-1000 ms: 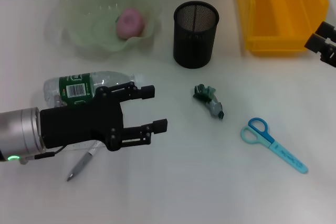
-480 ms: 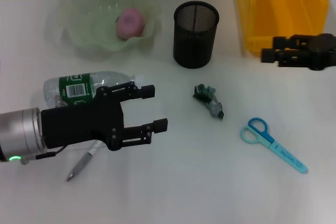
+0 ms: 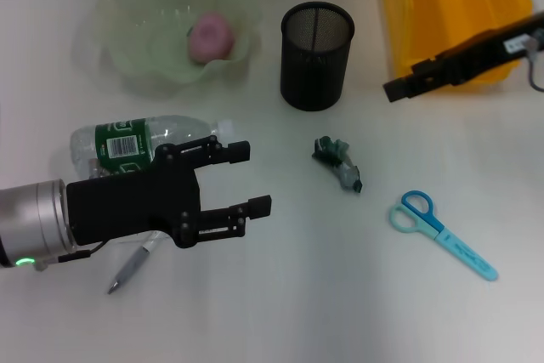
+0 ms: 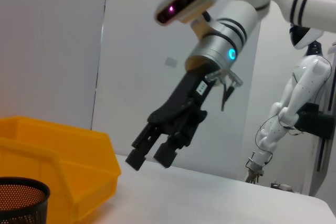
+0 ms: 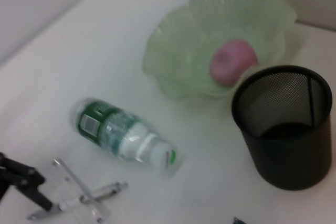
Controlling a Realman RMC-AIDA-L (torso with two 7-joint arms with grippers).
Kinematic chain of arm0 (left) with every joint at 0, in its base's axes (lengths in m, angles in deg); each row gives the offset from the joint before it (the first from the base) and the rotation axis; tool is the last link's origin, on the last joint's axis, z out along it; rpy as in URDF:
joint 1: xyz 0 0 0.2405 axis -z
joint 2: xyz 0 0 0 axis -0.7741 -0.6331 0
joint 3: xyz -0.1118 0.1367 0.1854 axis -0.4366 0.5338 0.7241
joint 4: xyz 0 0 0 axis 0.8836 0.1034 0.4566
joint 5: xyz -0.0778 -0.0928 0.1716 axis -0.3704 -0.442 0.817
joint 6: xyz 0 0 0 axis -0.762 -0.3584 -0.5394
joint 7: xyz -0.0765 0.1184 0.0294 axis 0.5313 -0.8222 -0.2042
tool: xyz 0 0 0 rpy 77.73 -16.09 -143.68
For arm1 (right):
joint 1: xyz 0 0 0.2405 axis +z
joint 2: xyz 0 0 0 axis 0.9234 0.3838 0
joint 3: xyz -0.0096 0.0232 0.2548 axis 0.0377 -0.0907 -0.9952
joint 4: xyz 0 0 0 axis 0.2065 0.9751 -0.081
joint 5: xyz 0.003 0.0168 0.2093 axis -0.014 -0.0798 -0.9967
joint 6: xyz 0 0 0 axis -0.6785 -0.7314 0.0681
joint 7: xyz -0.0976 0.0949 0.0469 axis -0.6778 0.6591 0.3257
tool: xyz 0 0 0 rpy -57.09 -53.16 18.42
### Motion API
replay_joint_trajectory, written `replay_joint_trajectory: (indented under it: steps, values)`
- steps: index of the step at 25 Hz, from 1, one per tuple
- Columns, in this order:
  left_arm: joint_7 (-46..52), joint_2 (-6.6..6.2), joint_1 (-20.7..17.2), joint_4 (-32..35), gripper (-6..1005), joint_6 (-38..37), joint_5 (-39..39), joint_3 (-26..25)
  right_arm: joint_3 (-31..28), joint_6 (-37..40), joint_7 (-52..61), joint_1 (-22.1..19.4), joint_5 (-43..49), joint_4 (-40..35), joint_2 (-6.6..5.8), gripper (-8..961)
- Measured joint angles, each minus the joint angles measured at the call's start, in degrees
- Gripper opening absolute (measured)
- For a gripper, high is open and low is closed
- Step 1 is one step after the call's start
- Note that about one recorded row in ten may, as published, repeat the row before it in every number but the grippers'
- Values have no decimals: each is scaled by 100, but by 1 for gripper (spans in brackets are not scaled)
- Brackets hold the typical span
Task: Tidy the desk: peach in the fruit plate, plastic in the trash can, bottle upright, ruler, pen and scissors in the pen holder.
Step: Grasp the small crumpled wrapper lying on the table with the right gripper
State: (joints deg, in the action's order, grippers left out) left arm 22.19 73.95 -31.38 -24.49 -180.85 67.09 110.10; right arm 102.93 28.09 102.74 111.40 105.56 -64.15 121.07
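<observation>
A pink peach (image 3: 210, 37) lies in the green fruit plate (image 3: 127, 65). The clear bottle (image 3: 140, 142) lies on its side beside my left gripper (image 3: 252, 177), which is open and empty well above the table. A pen (image 3: 129, 269) lies under the left arm, and a clear ruler (image 5: 79, 192) shows beside it in the right wrist view. The crumpled plastic (image 3: 338, 161) and blue scissors (image 3: 442, 234) lie right of the centre. The black mesh pen holder (image 3: 316, 55) stands empty. My right gripper (image 3: 394, 89) hangs in the air in front of the yellow bin (image 3: 442, 6); it is wide open.
The yellow bin stands at the back right corner, the fruit plate at the back left, and the pen holder between them. The bottle (image 5: 123, 137), peach (image 5: 233, 61) and pen holder (image 5: 283, 129) also show in the right wrist view.
My right arm has swung in from the right edge and now reaches left across the front of the yellow bin. The left arm and the objects have not moved.
</observation>
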Motion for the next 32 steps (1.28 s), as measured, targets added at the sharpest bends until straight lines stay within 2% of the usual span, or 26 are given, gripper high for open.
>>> replay_joint_trajectory:
  steps: [2, 3, 4, 7, 8, 9, 13, 23, 32]
  values:
    - [0, 14, -1, -1, 757, 4, 0, 0, 154, -80, 178, 232, 276, 77, 29, 774]
    - [0, 21, -3, -3, 757, 6, 0, 0, 461, -258, 363, 451, 571, 232, 79, 773]
    - [0, 25, -8, -5, 757, 7, 0, 0, 461, -258, 363, 451, 571, 232, 79, 772]
    - [-4, 35, -19, -8, 756, 8, 0, 0, 936, -631, 559, 608, 802, 493, 172, 769]
    - [-6, 40, -20, -8, 756, -3, 0, 0, 1257, -907, 708, 663, 856, 662, 234, 769]
    - [-6, 40, -20, -8, 756, -3, 0, 0, 1257, -907, 708, 663, 856, 662, 234, 768]
    - [-8, 50, -23, -5, 757, -46, 0, 11, 1948, -1355, 1079, 723, 991, 876, 332, 764]
    - [-9, 68, -28, -6, 756, -43, 0, 0, 2679, -2128, 1455, 730, 1004, 1371, 399, 756]
    - [-9, 77, -11, 2, 756, -15, 0, 0, 2924, -2361, 1464, 754, 625, 1490, 412, 748]
